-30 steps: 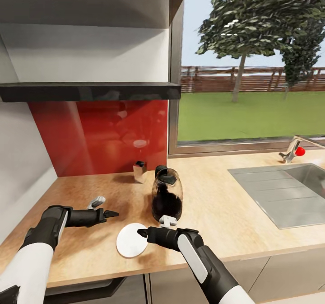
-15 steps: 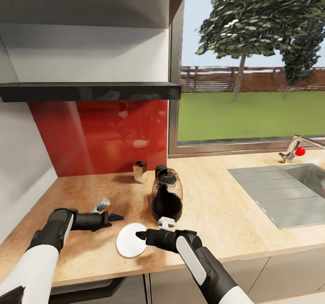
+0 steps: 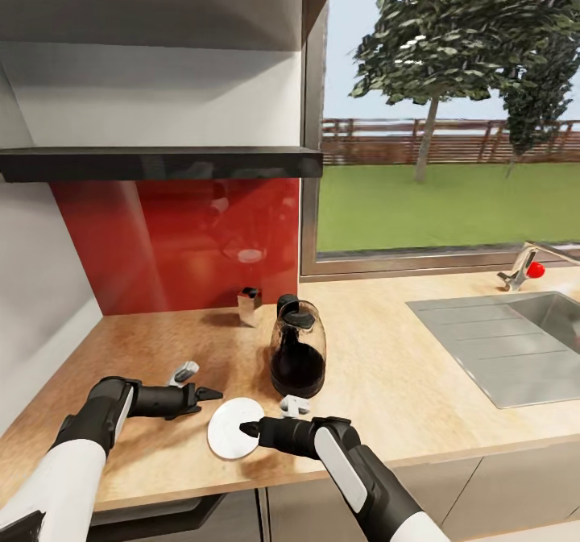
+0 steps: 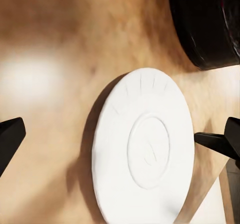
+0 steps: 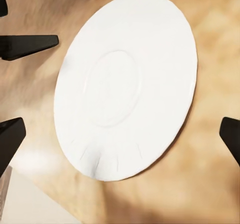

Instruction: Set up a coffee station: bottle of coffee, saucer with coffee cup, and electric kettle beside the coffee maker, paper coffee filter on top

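The white saucer (image 3: 228, 439) lies flat on the kitchen countertop (image 3: 387, 381) near its front edge. Just behind it stands the electric kettle (image 3: 297, 350), upright, glass with a black lid. My left gripper (image 3: 201, 383) is open beside the saucer's left edge. My right gripper (image 3: 268, 416) is open, reaching over the saucer's right side. The saucer (image 4: 145, 151) is in the lower middle of the left wrist view, and the saucer (image 5: 125, 86) lies between the right gripper's spread fingertips (image 5: 10, 139). The kitchen shelf (image 3: 161, 162) hangs above. The coffee maker, bottle of coffee, paper coffee filter and coffee cup are out of view.
A small steel canister with a black top (image 3: 250, 306) stands by the red backsplash (image 3: 177, 244). An inset steel sink (image 3: 515, 349) with a tap (image 3: 524, 266) is at the right. A white wall borders the counter's left end.
Both grippers have dropped lower and closer to the front edge. The left one moved right toward the saucer, and the right one edged left over it. Kettle and saucer have not moved.
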### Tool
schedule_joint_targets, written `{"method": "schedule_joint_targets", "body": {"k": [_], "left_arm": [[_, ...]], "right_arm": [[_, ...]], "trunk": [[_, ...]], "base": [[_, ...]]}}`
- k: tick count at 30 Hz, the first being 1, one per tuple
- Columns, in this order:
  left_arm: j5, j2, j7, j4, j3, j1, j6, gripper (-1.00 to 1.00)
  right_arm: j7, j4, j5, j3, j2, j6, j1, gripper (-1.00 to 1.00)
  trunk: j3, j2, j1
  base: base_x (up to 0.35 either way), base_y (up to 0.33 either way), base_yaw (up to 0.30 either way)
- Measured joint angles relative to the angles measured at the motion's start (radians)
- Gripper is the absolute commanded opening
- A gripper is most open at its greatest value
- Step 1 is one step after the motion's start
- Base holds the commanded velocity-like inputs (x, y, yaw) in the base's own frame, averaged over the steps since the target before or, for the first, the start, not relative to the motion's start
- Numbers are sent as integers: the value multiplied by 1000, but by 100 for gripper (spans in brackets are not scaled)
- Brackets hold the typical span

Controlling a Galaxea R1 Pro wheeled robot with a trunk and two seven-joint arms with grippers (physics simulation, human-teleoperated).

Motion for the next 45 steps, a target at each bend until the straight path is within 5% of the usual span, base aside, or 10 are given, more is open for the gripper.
{"method": "schedule_joint_targets", "body": {"k": [27,36,45], "left_arm": [[12,-15,-6,28,1,2,0,100],[9,-48,-6,29,0,3,2,100],[9,-55,-5,27,0,3,2,100]], "right_arm": [[1,5,0,0,0,0,0,100],[1,5,0,0,0,0,0,100],[0,5,0,1,0,0,0,100]], "trunk": [[0,0,0],[0,0,0],[0,0,0]], "base": [[0,0,0],[0,0,0],[0,0,0]]}}
